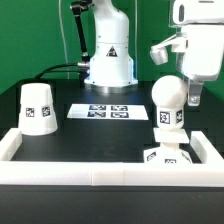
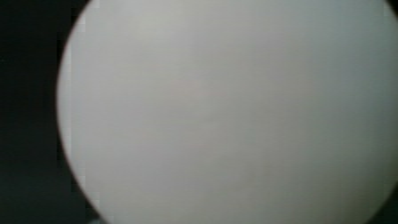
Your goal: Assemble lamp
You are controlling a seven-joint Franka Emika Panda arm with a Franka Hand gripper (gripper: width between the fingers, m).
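The bulb (image 1: pixel 168 103) stands upright on the flat square base (image 1: pixel 164 156), by the white border rail (image 1: pixel 100 172) at the exterior view's right, and its round head fills the wrist view. The gripper (image 1: pixel 187 93) hangs close against that head. One pale finger (image 1: pixel 194 96) shows just beside it and the other is hidden, so neither the fingers' spread nor any contact can be told.

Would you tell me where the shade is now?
In the exterior view the shade stands at the left, near the rail, left of the marker board, apart from the bulb.
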